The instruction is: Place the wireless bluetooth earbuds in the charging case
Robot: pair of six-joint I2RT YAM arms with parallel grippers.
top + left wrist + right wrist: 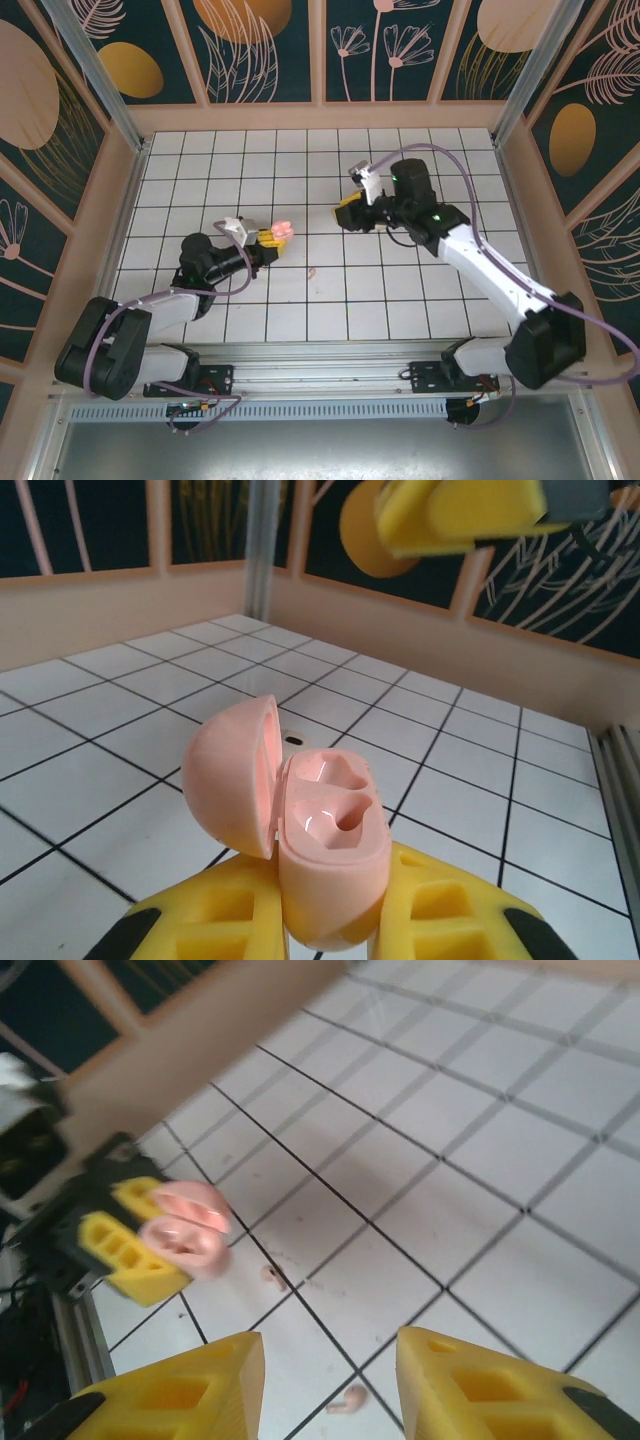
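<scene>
Clamping the open charging case [330,850] in my left pincer [272,236], I'm hovering the right pincer [330,1380] — jaws apart — over tiny, likely slippery earbuds [350,1400] on the bench [520,1160], best pinched across the body.

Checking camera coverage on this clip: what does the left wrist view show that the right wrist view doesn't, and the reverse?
Left wrist view: a close look into the open case, its two hollows empty and its lid tipped open at the left.

Right wrist view: two earbuds lying loose on the table, beyond the open, empty right pincer.

Both: the case clamped in the left pincer, and the tiled table.
</scene>
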